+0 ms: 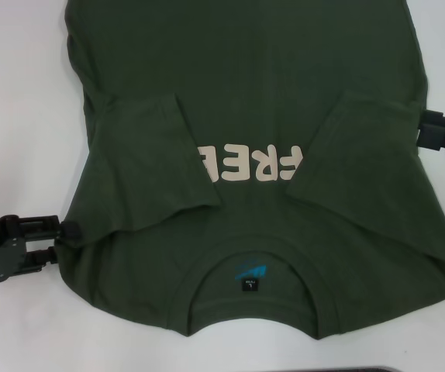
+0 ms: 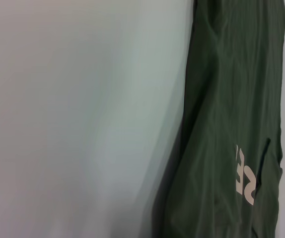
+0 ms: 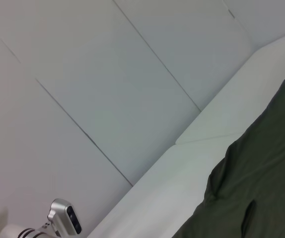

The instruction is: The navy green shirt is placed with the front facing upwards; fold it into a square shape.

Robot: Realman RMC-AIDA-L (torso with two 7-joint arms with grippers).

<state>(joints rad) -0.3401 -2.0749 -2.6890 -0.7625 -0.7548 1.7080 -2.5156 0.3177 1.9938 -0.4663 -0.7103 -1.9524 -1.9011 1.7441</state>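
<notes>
Here we see the navy green shirt [image 1: 261, 108] spread on the white table [image 1: 21, 116], both sleeves folded inward. Our left gripper [image 1: 66, 230] touches its left edge, our right gripper [image 1: 422, 128] its right edge; whether either pair of fingers grips the cloth, we cannot tell. Bare table lies beyond both sides.

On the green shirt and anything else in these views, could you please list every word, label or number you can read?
"FRE": cream block letters on the navy green shirt, upside down in the head view; folded sleeves hide the rest.
Teal-and-black label inside the collar: print too small to read.
Nothing else readable.
</notes>
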